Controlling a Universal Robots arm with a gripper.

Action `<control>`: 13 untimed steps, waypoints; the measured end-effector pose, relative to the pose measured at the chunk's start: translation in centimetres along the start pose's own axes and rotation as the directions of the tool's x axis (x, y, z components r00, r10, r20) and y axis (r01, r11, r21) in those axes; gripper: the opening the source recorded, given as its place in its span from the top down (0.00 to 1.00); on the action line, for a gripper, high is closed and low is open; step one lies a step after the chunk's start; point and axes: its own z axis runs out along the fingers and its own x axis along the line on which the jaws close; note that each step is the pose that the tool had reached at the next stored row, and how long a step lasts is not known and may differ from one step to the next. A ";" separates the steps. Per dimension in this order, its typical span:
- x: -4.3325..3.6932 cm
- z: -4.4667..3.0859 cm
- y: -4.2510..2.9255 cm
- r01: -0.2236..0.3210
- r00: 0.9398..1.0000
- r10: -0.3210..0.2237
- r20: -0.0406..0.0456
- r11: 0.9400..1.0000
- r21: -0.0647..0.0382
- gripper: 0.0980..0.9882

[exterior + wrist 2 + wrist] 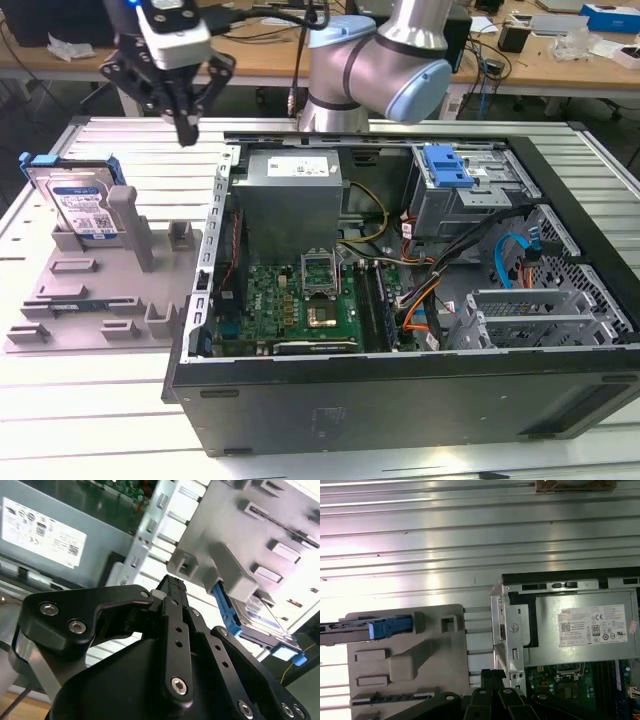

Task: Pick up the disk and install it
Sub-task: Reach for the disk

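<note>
The pincer [186, 132] hangs in the air with its two fingers brought together at the tips and nothing between them; both wrist views show this too. You will find it above the slatted table [90, 420], over the far end of the gap between the grey holding fixture [100, 295] and the open computer case [400, 400]. The disk [84, 205] stands on edge in a slot at the far end of that fixture, at the exterior view's left, with its label facing the near side and its blue carrier frame [70, 162] showing along the top. The pincer is well apart from the disk and higher than it. Judge the step in hand as the approach to the pick: the disk is not yet grasped, and the drive bay with the blue latch [446, 166] in the far right of the case holds no disk. A grasp calls for opened fingers, set square to the disk's flat faces and clear of the fixture's upright post [125, 215] beside it.
</note>
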 end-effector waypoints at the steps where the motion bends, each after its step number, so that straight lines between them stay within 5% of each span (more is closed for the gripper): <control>1: 0.57 0.02 0.13 0.000 1.000 0.000 0.000 1.000 0.000 0.99; 4: 2.57 0.08 0.70 0.000 1.000 0.000 0.000 1.000 0.000 0.99; 13: 6.50 0.21 2.18 0.000 1.000 0.000 0.000 1.000 0.000 0.99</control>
